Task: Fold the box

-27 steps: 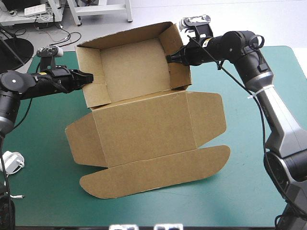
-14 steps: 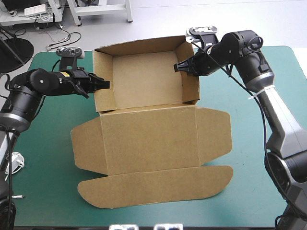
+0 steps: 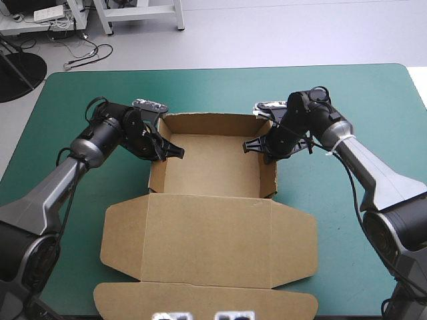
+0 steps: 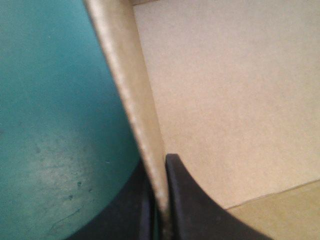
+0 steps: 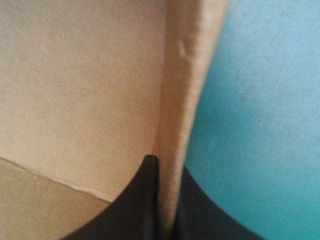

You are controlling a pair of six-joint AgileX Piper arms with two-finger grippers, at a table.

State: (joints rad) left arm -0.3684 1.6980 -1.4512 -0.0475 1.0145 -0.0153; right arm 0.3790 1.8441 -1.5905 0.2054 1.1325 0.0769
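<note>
Box walls tight in both pincers

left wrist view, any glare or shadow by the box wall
Left wrist view: a pale sheen lies on the teal-green cover beside the left gripper, shut on the box wall; no hard shadow there. High view: even light, just a thin dark shadow at the box's right wall.

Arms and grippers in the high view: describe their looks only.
The left arm and right arm have black rounded joints near the wrist and smooth grey segments farther back. The left gripper and right gripper each have two black, curved, fin-shaped fingers. A white tie rings the right arm.
</note>
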